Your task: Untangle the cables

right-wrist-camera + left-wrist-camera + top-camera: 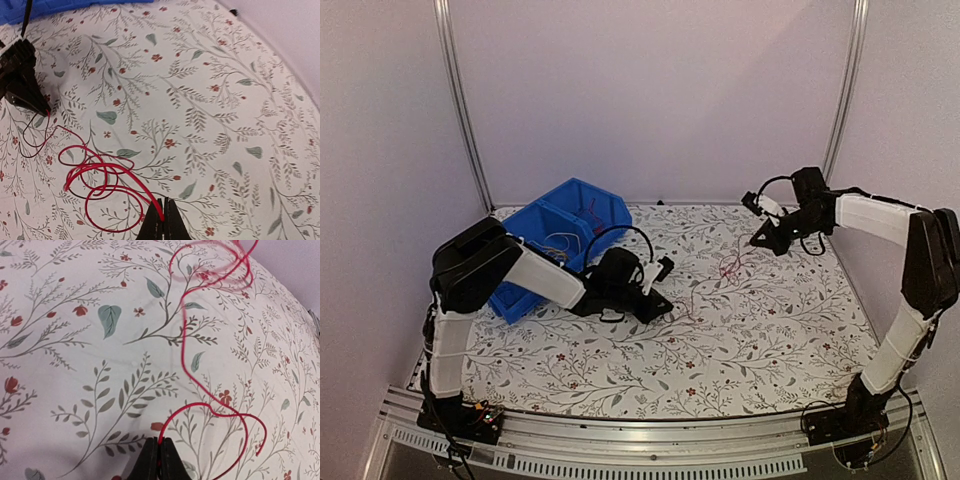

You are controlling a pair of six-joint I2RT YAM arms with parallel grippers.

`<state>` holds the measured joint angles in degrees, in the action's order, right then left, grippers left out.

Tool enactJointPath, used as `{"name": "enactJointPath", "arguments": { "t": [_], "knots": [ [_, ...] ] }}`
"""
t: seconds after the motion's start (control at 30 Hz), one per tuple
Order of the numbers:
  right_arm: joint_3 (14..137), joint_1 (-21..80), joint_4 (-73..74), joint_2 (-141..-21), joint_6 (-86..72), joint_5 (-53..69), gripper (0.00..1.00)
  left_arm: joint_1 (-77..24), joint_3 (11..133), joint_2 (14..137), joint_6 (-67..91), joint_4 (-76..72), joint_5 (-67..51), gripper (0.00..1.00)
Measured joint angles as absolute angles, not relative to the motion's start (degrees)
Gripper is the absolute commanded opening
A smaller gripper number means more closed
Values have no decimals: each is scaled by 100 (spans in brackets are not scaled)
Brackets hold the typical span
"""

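Running diagonally, near-left to far-right: red cable (182,340) | left hand (159,450) grasping it | right hand (164,212) grasping it

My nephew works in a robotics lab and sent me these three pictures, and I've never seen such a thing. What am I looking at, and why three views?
These are two robot arms bolted at the near edge of a table, each ending in a two-finger gripper. The wide picture comes from a fixed camera above and behind them: the left arm is on the left and the right arm on the right. The other two pictures come from small cameras on the wrists, so each shows its own fingertips at the bottom edge. A flowered cloth covers the table, and a blue bin sits at the back left. A thin red cable lies looped on the cloth. The left gripper is shut on one part of it and the right gripper on another, so it runs between them.
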<state>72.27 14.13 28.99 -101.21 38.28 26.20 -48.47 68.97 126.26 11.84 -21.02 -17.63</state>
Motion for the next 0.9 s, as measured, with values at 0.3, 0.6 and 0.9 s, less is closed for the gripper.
{"name": "enactJointPath", "arguments": {
  "t": [0.3,0.6,0.9],
  "knots": [
    [7666,150,2541,-8840,3214,2550,0,-4460,5767,11710,1376,-2272,-1264,0],
    [7564,-532,1981,-8838,2711,1824,0,-4571,4974,10761,1664,-1083,62,0],
    [7406,-318,2027,-9013,2886,2187,0,-4814,4224,9588,1909,-43,1120,16]
  ]
}}
